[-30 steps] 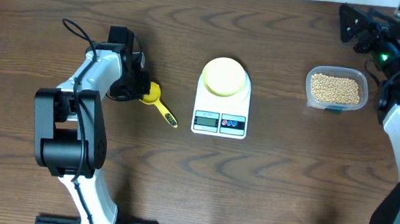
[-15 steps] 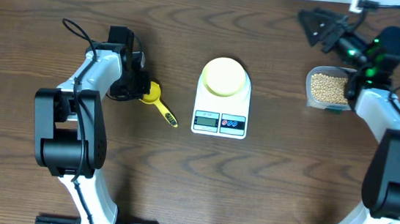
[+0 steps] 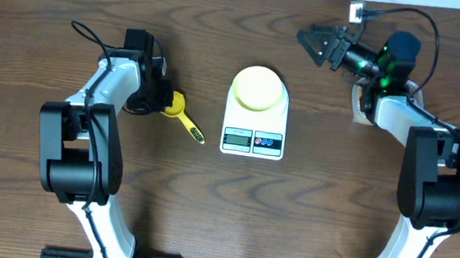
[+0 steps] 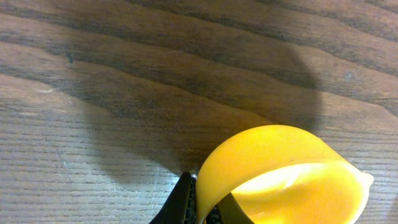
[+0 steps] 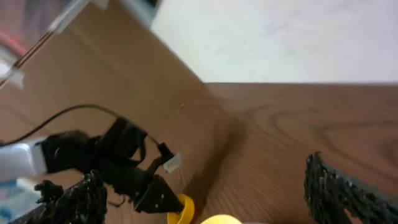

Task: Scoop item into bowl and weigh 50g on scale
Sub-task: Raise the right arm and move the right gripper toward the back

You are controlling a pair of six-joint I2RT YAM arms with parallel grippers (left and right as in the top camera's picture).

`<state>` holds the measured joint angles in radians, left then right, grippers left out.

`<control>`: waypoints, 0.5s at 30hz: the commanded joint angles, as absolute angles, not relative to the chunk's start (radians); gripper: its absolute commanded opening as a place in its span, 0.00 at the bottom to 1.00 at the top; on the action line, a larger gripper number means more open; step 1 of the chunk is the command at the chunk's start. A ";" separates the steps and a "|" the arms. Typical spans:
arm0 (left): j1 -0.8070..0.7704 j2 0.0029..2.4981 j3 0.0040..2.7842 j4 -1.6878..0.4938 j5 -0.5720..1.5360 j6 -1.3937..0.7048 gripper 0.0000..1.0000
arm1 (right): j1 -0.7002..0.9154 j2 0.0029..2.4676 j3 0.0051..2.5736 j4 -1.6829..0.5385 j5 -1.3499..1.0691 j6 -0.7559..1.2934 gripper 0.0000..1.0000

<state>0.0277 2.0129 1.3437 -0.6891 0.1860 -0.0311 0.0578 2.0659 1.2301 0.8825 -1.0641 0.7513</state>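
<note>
The pale yellow bowl (image 3: 257, 89) sits on the white scale (image 3: 253, 138) at the table's centre. My left gripper (image 3: 158, 102) is shut on the cup rim of the yellow scoop (image 3: 183, 119), which lies on the table left of the scale. The left wrist view shows the fingertips (image 4: 205, 202) pinching the scoop's wall (image 4: 280, 171). My right gripper (image 3: 319, 43) is open and empty, raised behind and right of the scale, pointing left. Its wide-apart fingers (image 5: 205, 199) frame the scoop (image 5: 180, 216) and the bowl's edge (image 5: 217, 220). The beans are hidden under the right arm.
The clear tub (image 3: 356, 107) stands right of the scale, mostly covered by my right arm. My left arm (image 5: 93, 155) shows in the right wrist view. The table's far edge meets a white wall (image 5: 280, 37).
My right arm has swung left from the far right corner, across the tub, so its gripper now hangs behind and right of the scale. The left arm and scoop have not moved.
</note>
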 commanded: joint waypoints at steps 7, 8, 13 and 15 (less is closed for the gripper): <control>0.034 2.023 1.382 -0.679 0.194 -0.047 0.08 | 0.061 2.061 1.392 0.895 -1.158 0.625 0.99; 0.036 2.018 1.387 -0.679 0.194 -0.047 0.08 | 0.060 2.061 1.401 0.894 -1.157 0.622 0.99; 0.062 1.959 1.393 -0.675 0.186 -0.047 0.08 | 0.061 2.061 1.411 0.894 -1.125 0.619 0.99; 0.079 1.927 1.393 -0.675 0.167 -0.047 0.08 | 0.061 2.061 1.411 0.894 -1.116 0.614 0.99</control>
